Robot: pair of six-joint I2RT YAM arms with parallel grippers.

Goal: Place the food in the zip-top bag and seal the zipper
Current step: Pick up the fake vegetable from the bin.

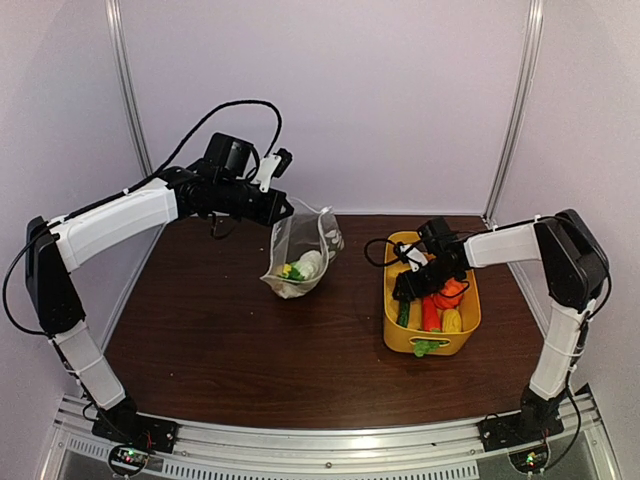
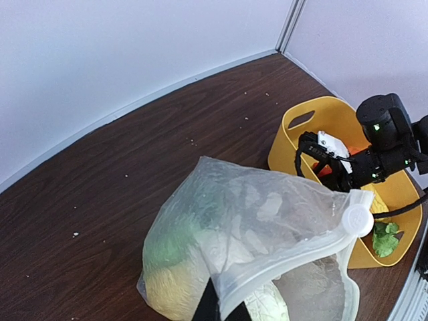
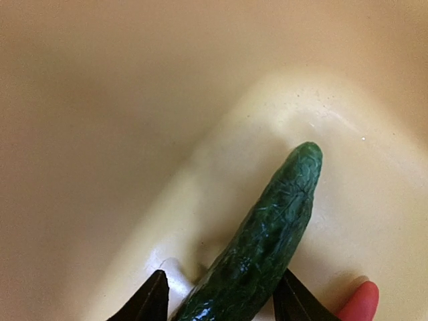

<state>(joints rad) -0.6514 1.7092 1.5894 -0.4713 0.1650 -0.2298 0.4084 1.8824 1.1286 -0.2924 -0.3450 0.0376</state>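
Toy vegetables (image 1: 432,312) are being shown in two places. Several red, orange, yellow and green pieces are lying in the yellow basket (image 1: 389,318) at the right of the top view. A white piece (image 1: 311,264) and a yellow-green piece (image 1: 290,270) are sitting at the bottom of the zip-top bag (image 1: 299,250) near the middle of the frame.

The bag is being held up by its mouth edge in the left gripper (image 1: 279,211), whose jaws are being pressed together on the plastic. Its lower end is resting on the brown table (image 1: 220,340). In the left wrist view the zipper (image 2: 287,264) is running along the open mouth across the lower right, with its white slider tab (image 2: 358,218) at the upper end.

The right gripper (image 1: 408,293) is being held down inside the basket. In the right wrist view its jaws are still open, being closed around a dark green cucumber (image 3: 267,234). The cucumber is slanting from the bottom centre toward the upper right, its tip near the basket's pale corner. A red piece (image 3: 361,304) is showing at the lower right, just beside one finger.
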